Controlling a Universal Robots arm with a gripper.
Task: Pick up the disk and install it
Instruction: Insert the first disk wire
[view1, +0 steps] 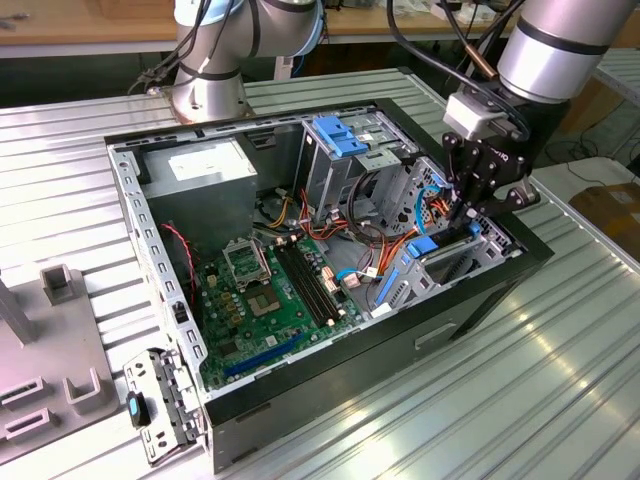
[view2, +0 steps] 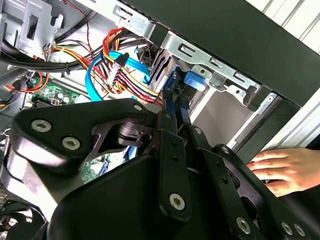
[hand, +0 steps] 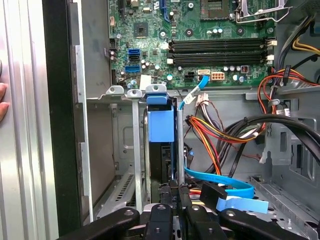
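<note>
counter (view1: 560, 380): ribbed metal, carries one open black computer case (view1: 330, 395) lying on its side. inside it, one green motherboard (view1: 270, 300), one grey power-supply box (view1: 205, 175) at the far corner, one upright grey metal cage (view1: 330, 165) with a blue latch on top, and a bundle of orange, red and yellow wires (view1: 365, 240) between cage and drive bay.

one robot arm reaches in from the exterior view's right; its base is out of view. pincer (view1: 468, 215) hangs over the drive bay at the case's front corner, on the exterior view's right.

disk (hand: 161, 132): stands on edge in the drive bay slot between two thin metal rails, blue plastic frame uppermost toward the motherboard, dark body below it. in the first wrist view the pincer (hand: 176, 200) sits directly in line with the disk's near edge, fingers drawn close together on either side of that narrow edge, gripping it. in the second wrist view the fingers (view2: 172, 120) run up to the blue part of the disk (view2: 195, 80).

one person's hand (view2: 282, 170) is over the counter, outside the case.
</note>
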